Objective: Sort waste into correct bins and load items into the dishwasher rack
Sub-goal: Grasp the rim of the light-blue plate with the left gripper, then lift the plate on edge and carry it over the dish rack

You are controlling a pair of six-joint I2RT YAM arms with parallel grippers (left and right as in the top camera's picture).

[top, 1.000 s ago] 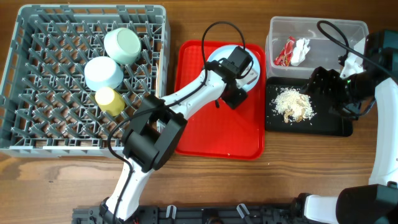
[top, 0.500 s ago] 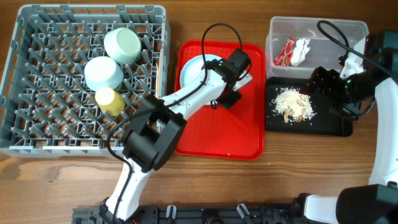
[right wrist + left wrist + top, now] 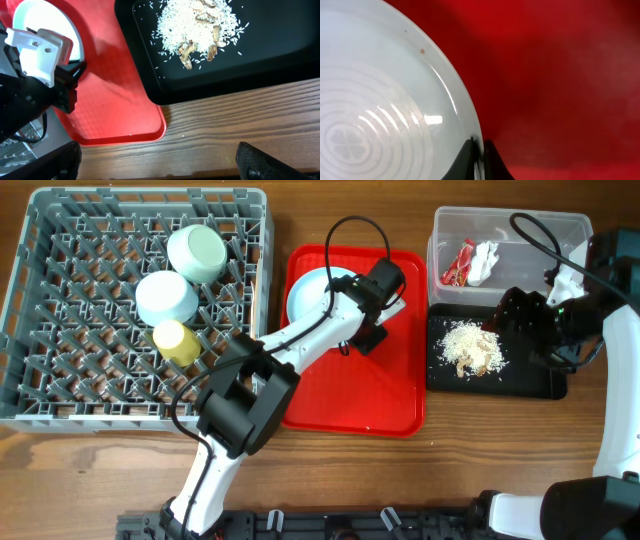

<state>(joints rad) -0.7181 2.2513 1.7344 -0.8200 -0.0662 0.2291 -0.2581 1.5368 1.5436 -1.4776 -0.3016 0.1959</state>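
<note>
Round pale glazed plate [image 3: 380,100] — judged stiff, slick, fragile | left gripper [image 3: 477,151] clamped its rim | right gripper [image 3: 160,162] spread, empty

I can read no words, numbers or brand marks in any of my views. The one sign I find is on the plate [image 3: 380,100], seen from my left wrist: a faint four-leaf clover emblem [image 3: 342,142] ringed by concentric circles in the pale glaze, with no lettering that I can make out around it.
</note>
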